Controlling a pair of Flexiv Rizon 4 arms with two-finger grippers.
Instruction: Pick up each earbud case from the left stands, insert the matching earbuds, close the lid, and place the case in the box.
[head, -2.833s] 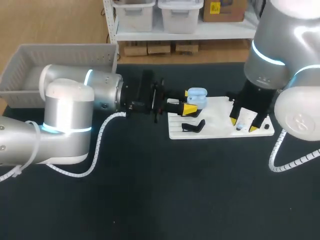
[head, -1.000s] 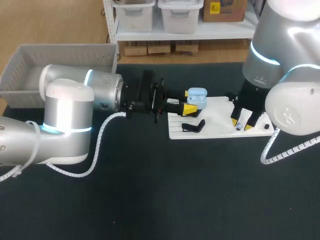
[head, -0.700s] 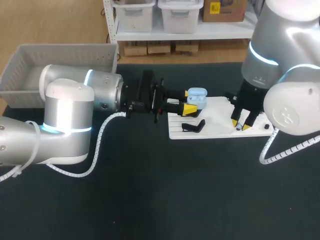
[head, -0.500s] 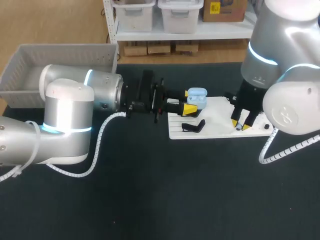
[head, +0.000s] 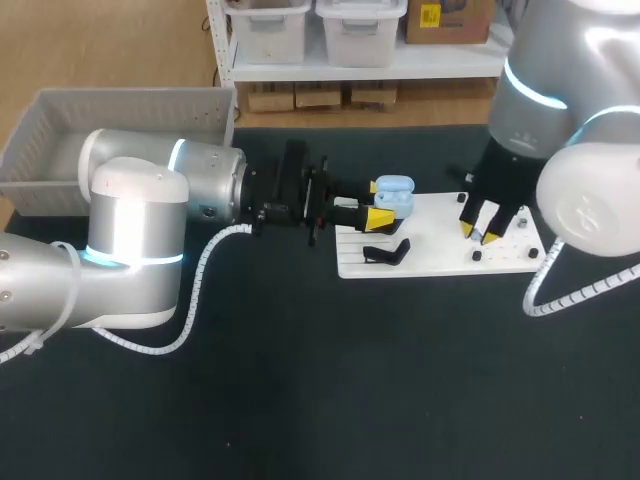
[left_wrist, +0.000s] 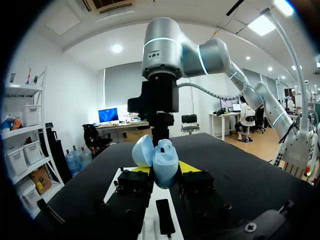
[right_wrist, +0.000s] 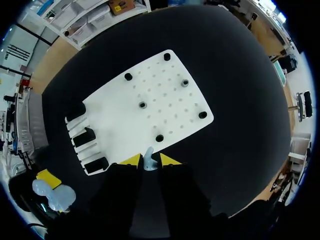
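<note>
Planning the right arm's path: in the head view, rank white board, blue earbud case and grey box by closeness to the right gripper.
1. White board, beneath the right gripper.
2. Blue earbud case, at the board's left end.
3. Grey box, far left.

A matte black bench (head: 300, 400) fills most of the space. Behind it runs a wood-toned floor (head: 120, 50) and a white shelf (head: 400, 65) carrying pale bins (head: 268, 25), with cardboard boxes (head: 320, 97) beneath. Round ceiling lights (left_wrist: 117, 48) glow above white walls (left_wrist: 65, 100).
</note>
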